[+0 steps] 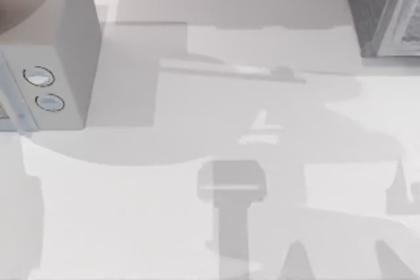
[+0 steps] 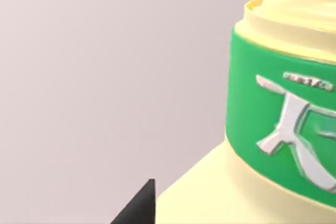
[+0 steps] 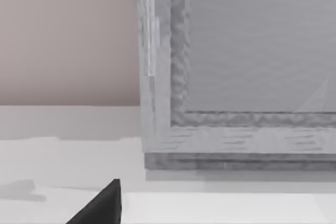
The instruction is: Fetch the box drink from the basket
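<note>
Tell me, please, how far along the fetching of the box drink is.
Done: nothing confirmed; the table carries just shadows in its middle. In hand: the left gripper sits close to a pale yellow container with a green band; a grasp cannot be judged. The right gripper faces the grey speckled box. Left: lifting out and delivering.

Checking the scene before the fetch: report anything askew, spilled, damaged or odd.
Nothing looks spilled, tipped or damaged. The grey block with two rings stands square at the table's left, the grey speckled box at its far right. The left wrist view shows a pale yellow container with a green band, intact.
</note>
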Tool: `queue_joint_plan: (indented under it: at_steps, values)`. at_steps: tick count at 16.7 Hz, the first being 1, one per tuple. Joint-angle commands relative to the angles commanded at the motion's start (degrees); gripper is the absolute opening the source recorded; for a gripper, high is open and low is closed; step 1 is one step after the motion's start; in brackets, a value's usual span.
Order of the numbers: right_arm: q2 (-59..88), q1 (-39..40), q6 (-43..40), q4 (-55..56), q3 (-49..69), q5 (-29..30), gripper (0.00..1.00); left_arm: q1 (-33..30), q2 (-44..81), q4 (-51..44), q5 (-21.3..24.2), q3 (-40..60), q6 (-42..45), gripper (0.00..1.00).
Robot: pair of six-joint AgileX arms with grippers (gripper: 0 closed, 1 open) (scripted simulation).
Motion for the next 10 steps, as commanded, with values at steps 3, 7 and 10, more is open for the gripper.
queue_joint_plan:
  at_steps: [3,7,10]
  values:
    - [0.0,0.0,0.0,0.0,0.0,0.0,1.0,-0.08,0.42,-7.5,-0.01,8.19,0.18,0.0]
    - [0.0,0.0,0.0,0.0,0.0,0.0,1.0,0.6,0.86,-12.8,0.04,13.55,-0.06,0.0]
    - [0.0,0.0,0.0,0.0,0.0,0.0,1.0,0.64,0.88,-12.95,0.05,13.69,-0.08,0.0]
